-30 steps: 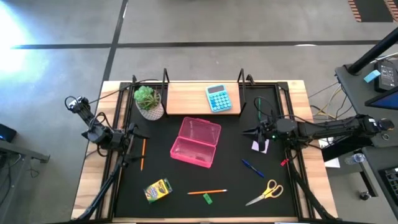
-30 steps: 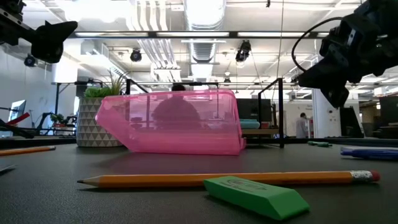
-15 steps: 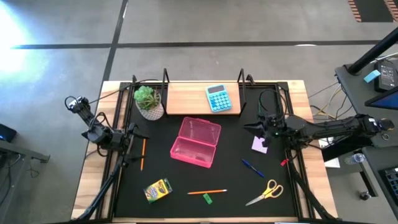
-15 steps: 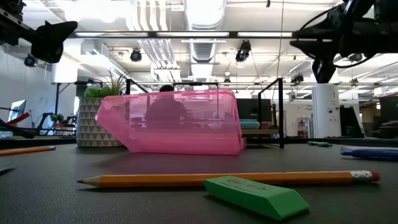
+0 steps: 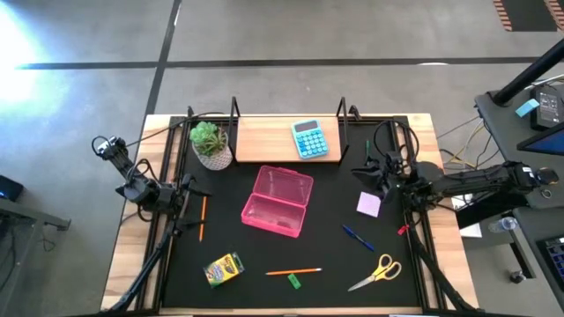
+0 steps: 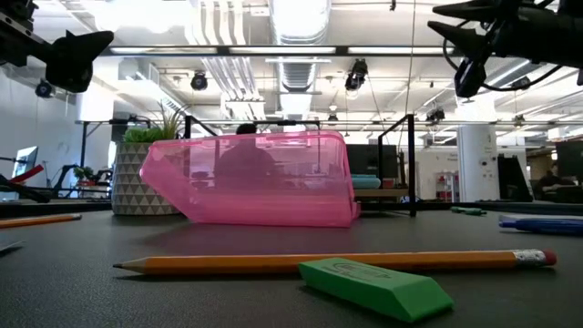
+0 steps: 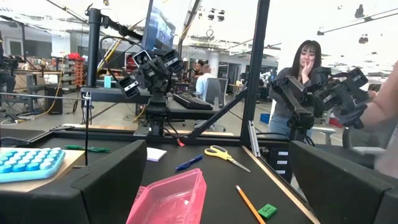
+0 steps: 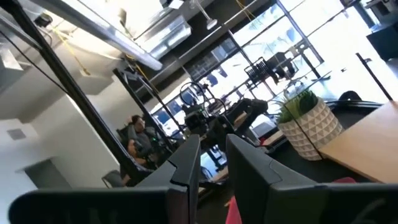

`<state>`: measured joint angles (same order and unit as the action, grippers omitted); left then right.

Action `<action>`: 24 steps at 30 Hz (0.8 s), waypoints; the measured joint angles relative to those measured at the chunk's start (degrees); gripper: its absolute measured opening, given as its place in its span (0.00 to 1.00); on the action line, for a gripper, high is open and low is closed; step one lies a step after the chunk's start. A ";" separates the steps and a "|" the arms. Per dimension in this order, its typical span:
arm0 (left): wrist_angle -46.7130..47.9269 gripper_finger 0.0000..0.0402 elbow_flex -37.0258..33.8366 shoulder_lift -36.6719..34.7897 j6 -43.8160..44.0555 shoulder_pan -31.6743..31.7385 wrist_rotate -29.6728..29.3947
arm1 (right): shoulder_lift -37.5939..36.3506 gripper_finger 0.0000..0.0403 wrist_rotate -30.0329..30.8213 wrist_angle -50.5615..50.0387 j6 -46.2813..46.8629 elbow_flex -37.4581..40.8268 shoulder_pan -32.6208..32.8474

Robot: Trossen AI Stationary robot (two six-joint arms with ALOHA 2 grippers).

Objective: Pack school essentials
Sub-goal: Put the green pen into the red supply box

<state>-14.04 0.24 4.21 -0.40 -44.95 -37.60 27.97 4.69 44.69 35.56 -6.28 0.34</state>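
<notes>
Since the pink case [image 5: 281, 202] lies open and empty mid-table, packing looks unstarted: pencils [image 5: 293, 271], pen [image 5: 357, 237], scissors [image 5: 377, 272], crayon box [image 5: 224, 268] and green block [image 5: 293, 282] lie loose around it. Left gripper [image 5: 189, 187] fingers apart; right gripper [image 5: 370, 170] nearly together, holding nothing, both lifted.

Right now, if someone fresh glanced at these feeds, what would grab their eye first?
The open pink pencil case at the middle of the black mat, nothing visible inside it. Around it lie loose supplies: yellow-handled scissors and a blue pen toward the right, a crayon box near the front left, and an orange pencil beside a green eraser. A light-blue calculator sits on the wooden board at the back.
</notes>
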 joint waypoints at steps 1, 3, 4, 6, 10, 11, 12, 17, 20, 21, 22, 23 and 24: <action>0.00 0.93 0.00 0.01 0.01 0.00 0.00 | -0.02 0.17 0.00 0.00 0.81 0.00 0.02; 0.00 0.93 0.01 0.01 0.00 0.00 0.01 | -0.02 0.17 -0.07 -0.02 1.43 0.00 0.02; 0.00 0.93 0.00 0.01 0.00 0.00 0.01 | -0.03 0.17 -0.09 -0.02 1.78 0.00 0.02; 0.00 0.93 -0.01 0.00 0.00 0.00 0.00 | -0.02 0.17 -0.09 0.00 1.90 0.00 0.02; 0.00 0.93 0.01 0.00 0.01 0.00 0.00 | -0.04 0.17 -0.09 0.22 1.98 0.00 0.02; 0.00 0.93 0.01 0.02 0.01 0.00 0.00 | -0.04 0.17 -0.09 0.21 1.98 0.00 0.02; 0.00 0.93 0.01 0.01 -0.01 0.00 0.02 | -0.04 0.17 -0.09 0.20 1.98 0.00 0.02; -8.31 0.93 -0.01 0.02 -13.30 0.00 -2.21 | 0.97 0.17 1.25 0.20 1.94 0.00 0.02; -19.93 0.93 -0.01 0.02 -18.76 0.00 -2.25 | 2.30 0.17 4.36 0.18 1.96 0.00 0.02; -23.92 0.93 -0.01 0.02 -19.82 0.00 -2.26 | 2.76 0.17 5.16 0.16 1.95 0.00 0.01; -27.42 0.93 -0.01 0.00 -20.47 0.00 -2.31 | 3.25 0.17 5.92 -0.14 1.86 -0.16 0.00; -30.12 0.93 -0.01 0.00 -21.07 0.00 -2.48 | 3.74 0.17 6.19 -1.26 1.49 -0.69 0.00; -32.17 0.93 -0.01 0.00 -21.30 0.00 -2.93 | 4.24 0.17 6.63 -3.17 0.98 -1.66 0.00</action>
<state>-46.22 0.23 4.21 -21.70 -44.95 -40.53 32.21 11.32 41.52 36.53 -7.94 0.34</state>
